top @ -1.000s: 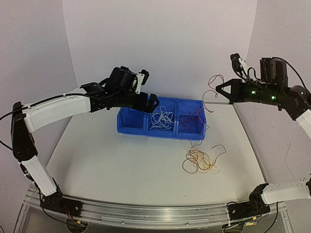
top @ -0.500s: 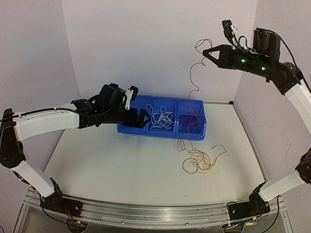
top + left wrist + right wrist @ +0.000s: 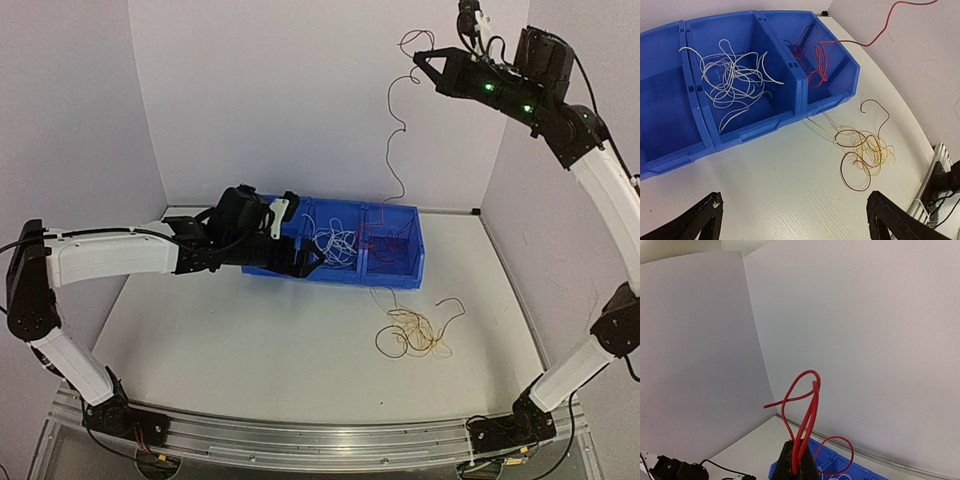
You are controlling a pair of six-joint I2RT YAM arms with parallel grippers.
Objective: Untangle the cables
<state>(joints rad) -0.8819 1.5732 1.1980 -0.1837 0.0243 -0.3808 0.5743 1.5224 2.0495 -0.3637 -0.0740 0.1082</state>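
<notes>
— What is around the left fingers (image 3: 702, 222)?
— They are spread wide and hold nothing, well above the table (image 3: 765, 180) by the front of the blue bin (image 3: 755, 127). White cables (image 3: 732, 82) curl in its middle compartment. A yellow and brown tangle (image 3: 865, 150) lies on the table near its right corner.
— And the red cable (image 3: 807, 427)?
— The right fingers (image 3: 790, 465) pinch it high up. From above it runs nearly vertical down into the right compartment. The right wrist camera shows its loop above the fingers and a strand curving beside them.
</notes>
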